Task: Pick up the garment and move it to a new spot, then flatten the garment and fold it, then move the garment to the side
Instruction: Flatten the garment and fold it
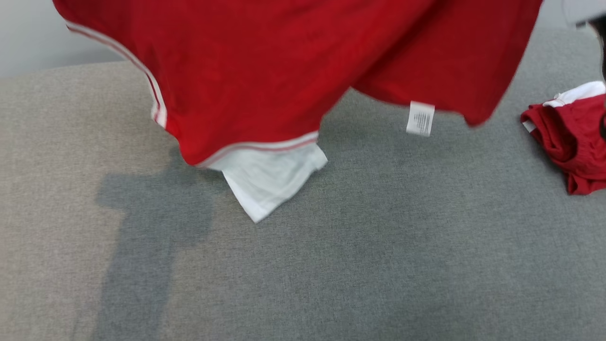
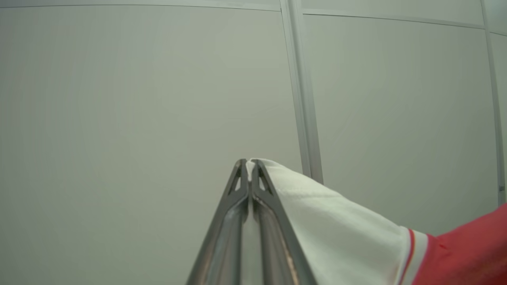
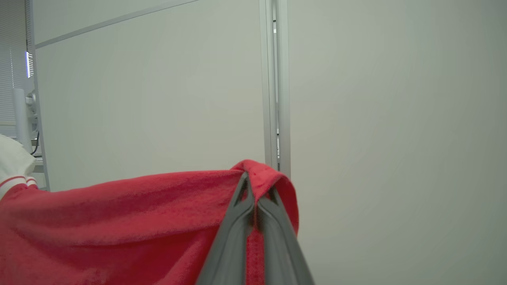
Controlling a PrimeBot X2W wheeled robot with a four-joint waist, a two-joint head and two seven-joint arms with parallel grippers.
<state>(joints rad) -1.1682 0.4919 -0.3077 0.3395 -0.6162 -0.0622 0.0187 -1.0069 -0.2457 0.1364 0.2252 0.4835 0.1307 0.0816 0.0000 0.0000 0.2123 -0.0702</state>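
Holding the garment (image 1: 265,71) up above the worktop (image 1: 378,265).
Left gripper (image 2: 249,163) and right gripper (image 3: 253,185) are pinching its edges, fingers (image 2: 267,225) closed on cloth; they should be lowering together, keeping tension.

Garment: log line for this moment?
garment: held up, spread | left gripper: jaws shut on white sleeve | right gripper: jaws shut on red edge

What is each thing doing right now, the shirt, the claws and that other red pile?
red shirt: lifted, hanging above the gray surface.
left claw: shut on the shirt's white sleeve.
right claw: shut on the shirt's red edge.
care label: dangling.
other red garment: crumpled, lying at the right.
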